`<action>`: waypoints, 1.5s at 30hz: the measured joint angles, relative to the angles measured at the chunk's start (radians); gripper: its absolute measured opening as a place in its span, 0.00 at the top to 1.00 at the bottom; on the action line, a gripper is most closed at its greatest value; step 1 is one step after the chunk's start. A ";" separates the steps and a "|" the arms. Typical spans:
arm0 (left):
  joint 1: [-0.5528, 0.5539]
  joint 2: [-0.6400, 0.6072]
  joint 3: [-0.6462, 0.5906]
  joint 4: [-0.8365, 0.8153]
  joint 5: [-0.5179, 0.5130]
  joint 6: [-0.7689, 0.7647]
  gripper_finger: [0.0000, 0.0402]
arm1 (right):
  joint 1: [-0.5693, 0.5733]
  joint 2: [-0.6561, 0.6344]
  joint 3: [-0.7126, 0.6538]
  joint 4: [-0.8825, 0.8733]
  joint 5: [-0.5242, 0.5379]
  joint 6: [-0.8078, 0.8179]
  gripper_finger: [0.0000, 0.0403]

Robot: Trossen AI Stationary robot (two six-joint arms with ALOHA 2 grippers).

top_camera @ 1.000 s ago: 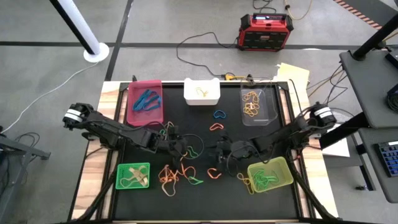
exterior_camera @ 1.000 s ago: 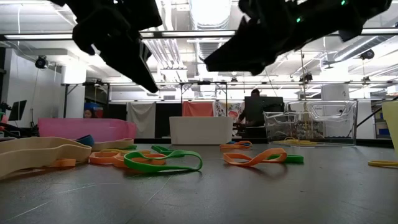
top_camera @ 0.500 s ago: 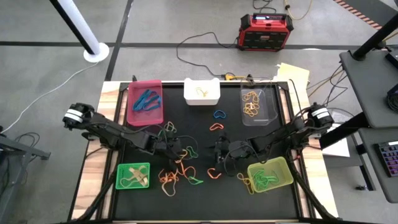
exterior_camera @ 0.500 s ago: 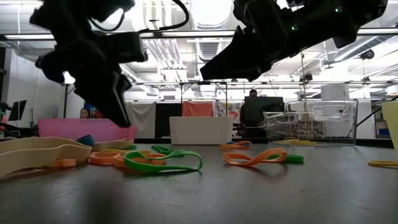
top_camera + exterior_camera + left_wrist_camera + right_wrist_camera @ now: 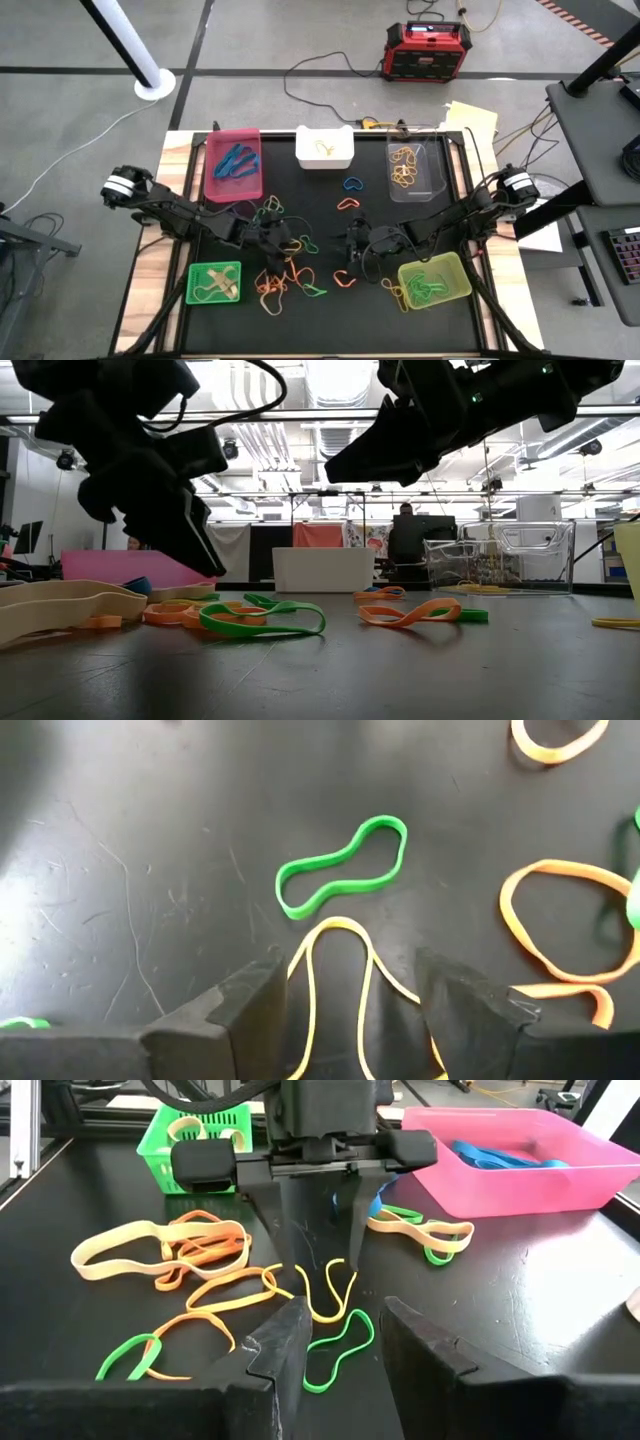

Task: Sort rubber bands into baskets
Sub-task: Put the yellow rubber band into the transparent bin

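My left gripper [image 5: 350, 975] is open and low over the black mat. Its two fingers stand on either side of one end of a yellow rubber band [image 5: 335, 955] that lies flat; I see no touch. A green rubber band [image 5: 343, 867] lies just beyond it. From the front, the right wrist view shows the same gripper [image 5: 315, 1245] over the yellow band [image 5: 325, 1295]. My right gripper [image 5: 345, 1315] hangs above the mat's middle [image 5: 350, 240], open, nothing between its fingers. More rubber bands [image 5: 285, 280] lie in a loose pile on the mat.
Baskets ring the mat: pink [image 5: 233, 165], white [image 5: 324, 147] and clear [image 5: 415, 170] at the far edge, bright green [image 5: 214, 282] near left, yellow-green [image 5: 434, 280] near right. An orange band [image 5: 347, 204] and a blue one [image 5: 353, 183] lie mid-mat.
My left gripper has come down toward the mat, rolled a little and opened; its fingers now straddle the yellow band. My right gripper has kept still. No band has moved.
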 joint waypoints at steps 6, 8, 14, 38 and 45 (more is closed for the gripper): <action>0.007 0.016 -0.033 0.123 -0.002 -0.004 0.51 | 0.000 0.000 0.000 0.000 0.000 0.000 0.71; 0.007 0.043 -0.037 0.146 -0.002 -0.005 0.51 | 0.000 0.000 0.000 0.000 0.000 0.000 0.71; 0.007 0.138 -0.020 0.152 -0.019 -0.004 0.51 | 0.000 0.000 0.000 -0.002 0.000 0.001 0.71; -0.010 0.067 0.006 0.158 -0.108 0.025 1.00 | 0.000 0.054 0.006 0.049 -0.107 -0.091 0.71; -0.011 -0.083 0.022 0.150 -0.083 0.049 1.00 | 0.000 0.138 0.109 0.060 -0.096 -0.237 0.71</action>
